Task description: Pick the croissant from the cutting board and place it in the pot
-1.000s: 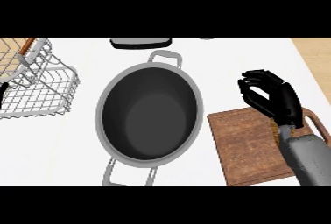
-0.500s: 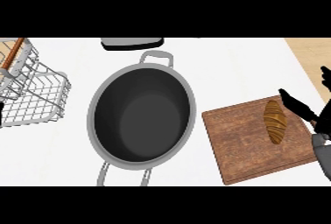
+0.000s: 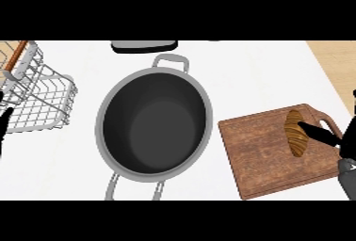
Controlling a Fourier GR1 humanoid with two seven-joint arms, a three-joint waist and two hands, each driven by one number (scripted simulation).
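Observation:
A golden-brown croissant (image 3: 295,136) lies lengthwise near the right end of the wooden cutting board (image 3: 264,150), close to the board's handle hole. My right hand (image 3: 321,134) comes in from the right edge, open, with straight fingers reaching across the croissant's right side; I cannot tell if they touch it. The large dark oval pot (image 3: 153,124), with a grey rim and two loop handles, stands just left of the board with nothing inside. At the far left edge only a black sliver of my left hand (image 3: 5,120) shows, open and resting.
A white wire dish rack (image 3: 38,96) with a wooden-handled item stands at the back left. A dark flat appliance (image 3: 144,45) sits behind the pot. The white counter ends at a wooden strip (image 3: 334,61) at the back right.
My right hand has moved right and toward the near side, uncovering the croissant, and its curled fingers have straightened. The view has shifted slightly.

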